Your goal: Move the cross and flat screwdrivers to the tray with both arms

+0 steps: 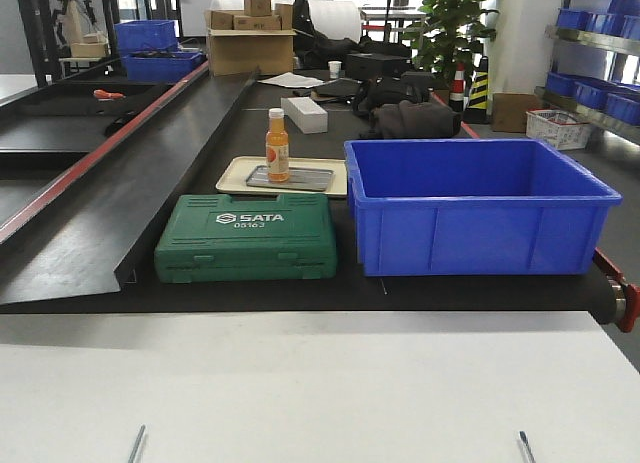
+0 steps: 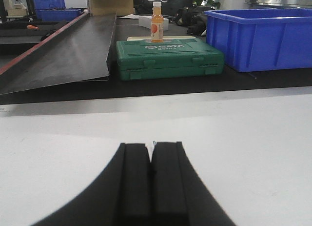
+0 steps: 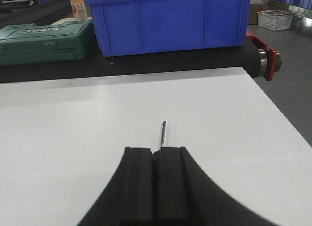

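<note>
2 screwdrivers [image 1: 136, 444] [image 1: 525, 446], seemingly 1 per tool [image 2: 151, 148] [image 3: 157, 151]

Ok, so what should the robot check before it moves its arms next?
1. Grip of right claw on right screwdriver: ok, shut, shaft pokes out in front.
2. Grip of left claw on left screwdriver: ok, shut, only a tiny tip shows.
3. Both lifted off the white table: cannot tell.
4. Room on grey tray: not ok, an orange bottle stands on it.
5. Straight way to the tray: not ok, green case and blue bin sit in front.
</note>
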Motion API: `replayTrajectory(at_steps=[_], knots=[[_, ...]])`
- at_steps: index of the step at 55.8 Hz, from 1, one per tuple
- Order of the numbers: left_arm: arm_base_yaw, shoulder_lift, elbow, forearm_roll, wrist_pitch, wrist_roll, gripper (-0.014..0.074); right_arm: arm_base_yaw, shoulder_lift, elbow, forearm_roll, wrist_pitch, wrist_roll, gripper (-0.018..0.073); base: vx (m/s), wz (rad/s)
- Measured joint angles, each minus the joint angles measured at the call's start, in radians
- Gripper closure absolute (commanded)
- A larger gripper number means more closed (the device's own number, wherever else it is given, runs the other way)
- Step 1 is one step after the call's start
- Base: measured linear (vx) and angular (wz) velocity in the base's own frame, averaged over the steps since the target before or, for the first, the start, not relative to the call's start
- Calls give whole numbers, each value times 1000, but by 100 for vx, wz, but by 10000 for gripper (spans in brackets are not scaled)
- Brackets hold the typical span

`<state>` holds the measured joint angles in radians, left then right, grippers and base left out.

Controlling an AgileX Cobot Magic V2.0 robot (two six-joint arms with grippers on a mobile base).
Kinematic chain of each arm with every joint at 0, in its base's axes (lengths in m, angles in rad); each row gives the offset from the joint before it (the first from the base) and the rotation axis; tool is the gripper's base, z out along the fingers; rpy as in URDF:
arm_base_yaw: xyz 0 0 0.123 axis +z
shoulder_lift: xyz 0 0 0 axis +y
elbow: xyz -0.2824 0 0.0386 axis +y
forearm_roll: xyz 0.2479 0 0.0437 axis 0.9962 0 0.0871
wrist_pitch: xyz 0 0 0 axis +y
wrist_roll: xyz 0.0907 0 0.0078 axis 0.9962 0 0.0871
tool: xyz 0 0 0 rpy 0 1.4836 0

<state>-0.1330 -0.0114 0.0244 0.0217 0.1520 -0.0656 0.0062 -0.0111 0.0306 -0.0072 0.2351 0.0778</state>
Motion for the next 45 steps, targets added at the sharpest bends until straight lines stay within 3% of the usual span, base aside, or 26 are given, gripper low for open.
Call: replayTrajectory(at_steps=[45], knots=[[0, 0, 0, 0, 0, 0, 599, 0, 0, 0, 0, -5, 0, 567, 0, 0]])
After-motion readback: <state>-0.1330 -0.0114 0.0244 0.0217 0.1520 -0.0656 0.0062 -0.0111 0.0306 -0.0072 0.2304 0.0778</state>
